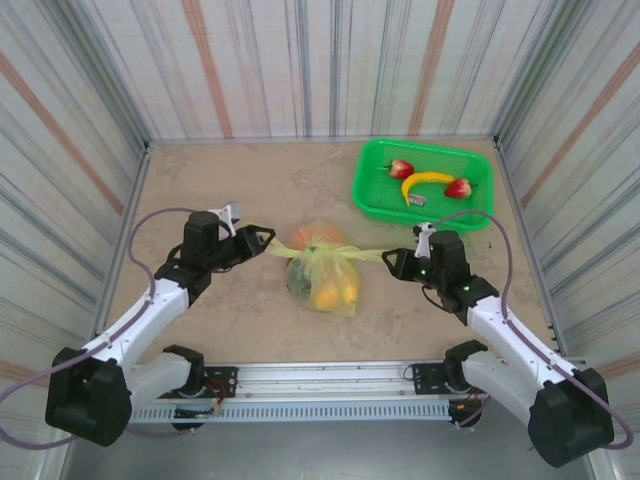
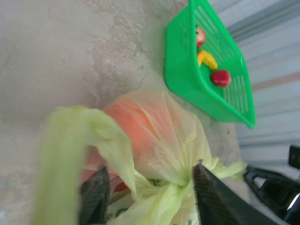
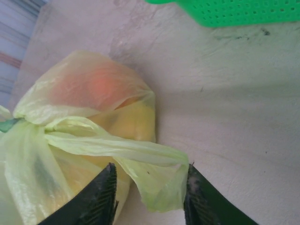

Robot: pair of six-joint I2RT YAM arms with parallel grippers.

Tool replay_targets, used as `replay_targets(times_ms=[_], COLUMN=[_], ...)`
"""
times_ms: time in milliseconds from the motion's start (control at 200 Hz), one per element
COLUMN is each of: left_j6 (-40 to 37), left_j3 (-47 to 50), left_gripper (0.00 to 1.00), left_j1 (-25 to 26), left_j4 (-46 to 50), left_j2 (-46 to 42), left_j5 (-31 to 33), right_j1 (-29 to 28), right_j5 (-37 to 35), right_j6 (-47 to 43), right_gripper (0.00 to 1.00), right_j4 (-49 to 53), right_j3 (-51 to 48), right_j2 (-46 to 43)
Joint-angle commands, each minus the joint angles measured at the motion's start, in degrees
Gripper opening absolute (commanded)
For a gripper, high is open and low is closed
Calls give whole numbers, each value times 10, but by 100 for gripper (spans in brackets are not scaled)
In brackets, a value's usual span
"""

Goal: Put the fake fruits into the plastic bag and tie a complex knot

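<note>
- Two grippers flanked the plastic bag [image 1: 325, 280]: the left gripper [image 1: 262, 238] on one side and the right gripper [image 1: 392, 262] on the other, each with its jaws pointed at the bag.
- Left jaws stood apart and clamped nothing. Bunched bag film lay in the gap between the fingers [image 2: 93, 197], and a blurred handle strip [image 2: 61, 154] arched just outside one finger.
- Right jaws likewise stood apart. The limp end of a handle loop [image 3: 159, 183] hung in the gap, close to one finger; whether it touched could not be told.
- The knot [image 3: 40, 129] sat just ahead of the right jaws, off to one side of their line.
- Of the fake fruits, an orange ball [image 3: 101, 86] showed through the film beyond the knot, and a yellow piece [image 3: 133, 122] lay straight ahead of the right jaws.
- A green basket [image 1: 372, 195] stood well apart from both jaws, beyond the right gripper, and held two strawberries [image 1: 401, 168] and a banana [image 1: 428, 181].
</note>
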State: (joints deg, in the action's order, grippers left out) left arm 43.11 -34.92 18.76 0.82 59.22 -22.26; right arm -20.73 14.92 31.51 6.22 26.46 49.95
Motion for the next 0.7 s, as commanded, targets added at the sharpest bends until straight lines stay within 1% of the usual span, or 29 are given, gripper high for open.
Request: replay_targets(times_ms=[0,10,30,45,60,80,85,95,100,110,185,235,316,356,396,446,486,526,566,596,651,696], left_j6=[-48,-54,-65,-74,-82,-93,-97,-102,-105,-110,-134,-148,-164,-183,-206,-237,-257,-259,-260,-277,-334,-345], left_j3=[-33,-36,-44,-50,-53,-59,-61,-64,-65,-69,-97,-118,-153,-159,-163,-171,-175,-179,-181,-175,-144,-116], left_gripper=[73,76,82,87,96,98,99,99,99,99,99,99,99,98,99,99,99,99,99,99,99,99], left_j1=[-6,-6,-9,-12,-14,-17,-17,-18,-19,-20,-22,-22,-20,-20,-20,-20,-20,-20,-20,-19,-20,-20], left_j4=[101,111,133,147,159,173,176,182,185,191,242,279,345,355,357,354,347,346,342,329,278,233], left_j2=[-68,-74,-88,-99,-110,-122,-125,-132,-134,-138,-168,-177,-189,-196,-198,-194,-188,-184,-181,-181,-183,-184], left_j5=[47,54,66,72,76,80,80,82,82,83,99,114,174,191,197,185,183,205,229,241,251,294], right_j1=[-1,-1,-2,-2,-2,-1,-1,-2,-1,-2,-2,-4,-3,-3,-3,-3,-4,-3,-2,-3,-2,-1], right_j5=[-13,-15,-20,-24,-30,-35,-37,-40,-41,-44,-69,-101,-158,-184,-214,-262,-312,-349,-348,-334,-342,-361], right_j6=[-34,-37,-43,-48,-52,-57,-58,-61,-62,-64,-78,-84,-94,-106,-114,-114,-91,-63,-65,-81,-98,-102], right_gripper=[54,57,59,64,68,78,82,94,97,100,100,100,100,100,100,100,100,100,100,100,100,100], right_j4=[41,45,57,65,73,83,84,89,91,96,135,165,210,224,230,229,224,217,197,174,140,117], right_j3=[36,39,46,52,57,64,66,70,72,75,109,136,176,190,197,198,192,186,176,167,151,144], right_j2=[-56,-61,-73,-80,-88,-97,-99,-104,-106,-110,-127,-131,-133,-135,-138,-143,-150,-157,-163,-165,-161,-151])
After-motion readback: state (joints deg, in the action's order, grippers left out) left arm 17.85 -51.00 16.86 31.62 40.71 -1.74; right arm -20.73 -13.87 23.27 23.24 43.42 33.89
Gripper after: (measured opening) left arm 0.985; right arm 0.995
